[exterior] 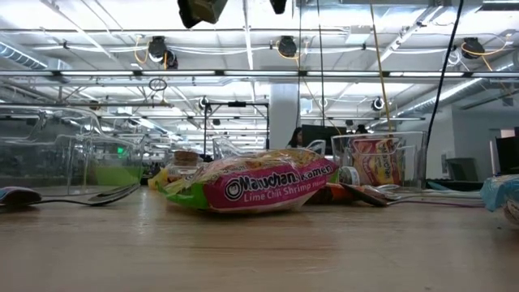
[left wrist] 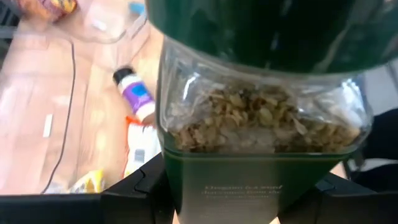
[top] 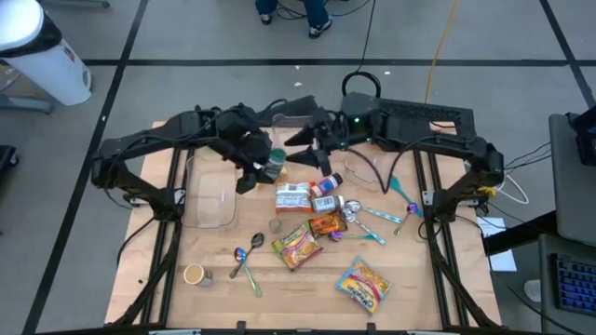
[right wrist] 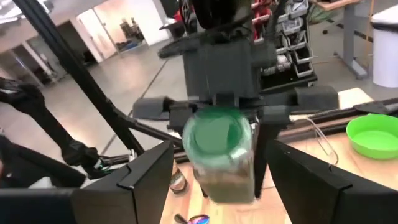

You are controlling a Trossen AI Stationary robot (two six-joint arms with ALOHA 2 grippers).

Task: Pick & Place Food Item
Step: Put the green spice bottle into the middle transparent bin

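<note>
I've got the left gripper point(right wrist: 214, 134) clamped on the green-lidded spice jar point(top: 273, 166), up in the air just beside the clear container point(top: 207, 191) — right gripper point(top: 303, 140) open and facing it, so I'd line up square before any handoff.

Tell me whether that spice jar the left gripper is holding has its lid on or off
On. The right wrist view shows the green lid capping the spice jar, which the left gripper holds clamped between its fingers, above the table.
</note>
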